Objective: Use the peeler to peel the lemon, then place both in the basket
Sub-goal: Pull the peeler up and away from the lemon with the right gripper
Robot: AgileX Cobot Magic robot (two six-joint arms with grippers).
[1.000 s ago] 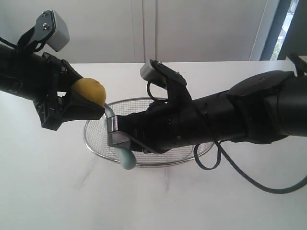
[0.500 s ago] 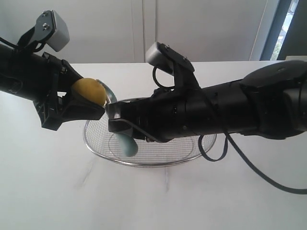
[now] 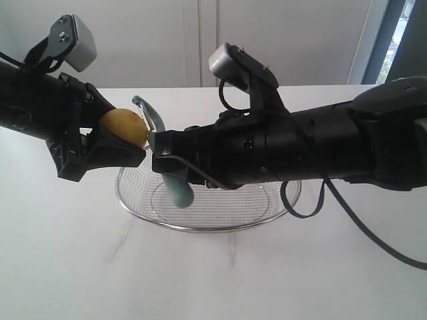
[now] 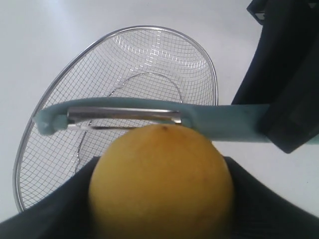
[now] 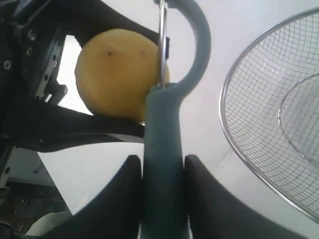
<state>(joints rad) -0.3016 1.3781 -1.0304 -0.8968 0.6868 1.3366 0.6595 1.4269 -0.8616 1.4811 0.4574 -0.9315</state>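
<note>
My left gripper [image 3: 117, 137] is shut on the yellow lemon [image 3: 124, 125], holding it in the air above the left rim of the wire basket [image 3: 267, 217]. The lemon [image 4: 160, 181] fills the left wrist view between the dark fingers [image 4: 50, 211]. My right gripper [image 3: 163, 157] is shut on the teal handle of the peeler [image 3: 175, 190], reaching across from the right. Its curved head [image 3: 148, 112] arches over the lemon's right side. In the right wrist view the peeler [image 5: 163, 164] sits between the fingers [image 5: 119, 199] and its silver blade [image 5: 162, 45] lies against the lemon [image 5: 117, 74].
The basket [image 4: 124, 64] stands on a white table [image 3: 220, 280], below and between both arms. A white wall and cabinet doors are behind. The right arm's black cable [image 3: 363, 233] loops down over the table at the right.
The right gripper has lifted the peeler upward along the lemon's side, so its head now rises above the fruit. The left gripper and lemon have stayed still.
</note>
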